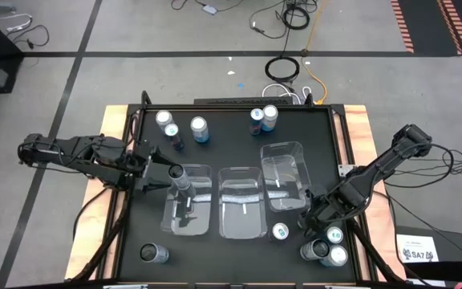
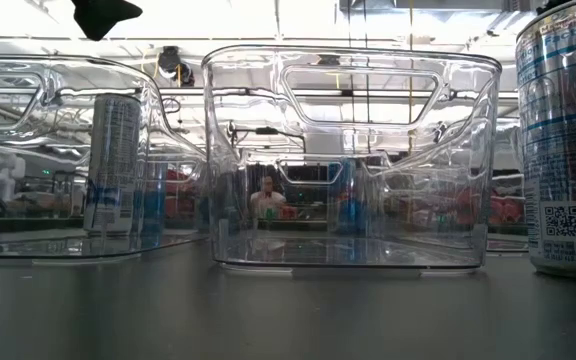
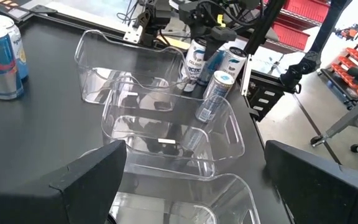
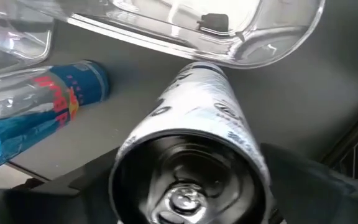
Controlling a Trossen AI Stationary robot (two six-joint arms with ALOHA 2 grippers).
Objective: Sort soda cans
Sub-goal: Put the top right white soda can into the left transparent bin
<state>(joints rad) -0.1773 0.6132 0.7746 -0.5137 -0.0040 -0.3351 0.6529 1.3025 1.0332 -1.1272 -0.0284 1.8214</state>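
Observation:
Three clear bins (image 1: 241,201) stand side by side mid-table. The left bin (image 1: 188,199) holds one upright can (image 1: 181,178). Several soda cans (image 1: 200,128) stand at the far edge, one (image 1: 155,254) at the near left, and a cluster (image 1: 334,235) at the near right. My right gripper (image 1: 315,218) points down over that cluster, open, its fingers (image 4: 309,180) on either side of an upright silver-white can (image 4: 188,168) without touching it. My left gripper (image 3: 204,186) hangs open at the left bin's left side, with nothing between its fingers.
A blue-and-silver can (image 4: 42,106) stands close beside the silver-white one, by the right bin's near rim (image 4: 229,50). Another can (image 1: 280,232) stands just in front of the right bin. The table's right edge (image 1: 351,209) is close behind my right arm.

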